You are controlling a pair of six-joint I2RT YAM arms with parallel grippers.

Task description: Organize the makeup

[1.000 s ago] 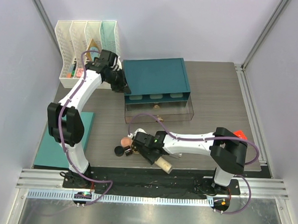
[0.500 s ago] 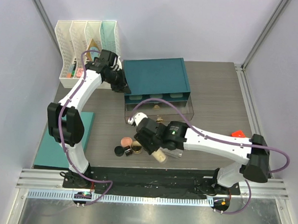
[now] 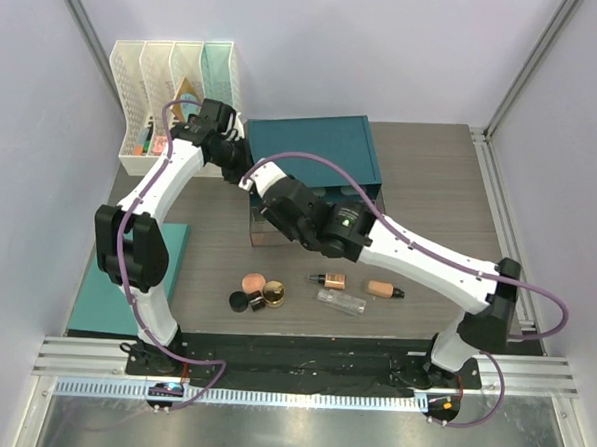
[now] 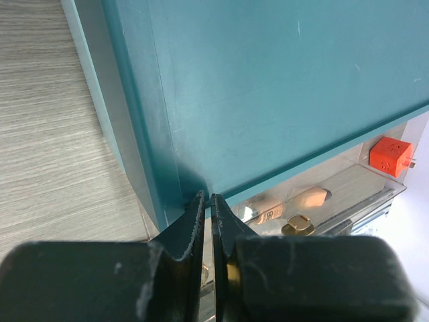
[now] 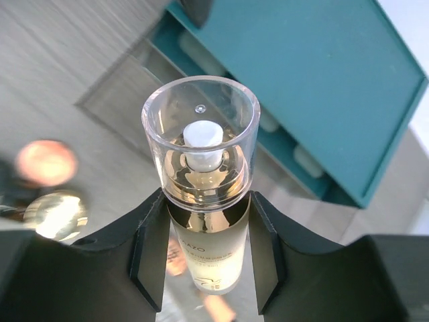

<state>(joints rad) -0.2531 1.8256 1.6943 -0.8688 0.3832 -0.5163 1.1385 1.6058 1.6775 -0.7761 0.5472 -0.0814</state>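
Note:
My right gripper (image 5: 205, 225) is shut on a frosted beige foundation bottle (image 5: 201, 194) with a clear cap and holds it upright above the table. In the top view the right gripper (image 3: 279, 214) hangs over the left end of the clear drawer (image 3: 363, 227). Loose makeup lies near the front: a pink blush compact (image 3: 253, 281), a black jar (image 3: 238, 300), a gold-rimmed compact (image 3: 273, 296), a small tan bottle (image 3: 328, 280), a beige tube (image 3: 383, 289) and a clear bottle (image 3: 340, 302). My left gripper (image 4: 208, 201) is shut, with its tips at the front left corner of the teal organizer (image 4: 268, 87).
The teal organizer (image 3: 317, 152) stands at the back centre with its clear drawer pulled out. White file racks (image 3: 171, 82) stand at the back left. A teal mat (image 3: 172, 252) lies at the left edge. A red cube (image 4: 390, 154) stands beyond the drawer's right end.
My right arm has lifted the bottle from the front edge and swung it back and left over the drawer. That uncovers three bottles on the table. The left arm has not moved.

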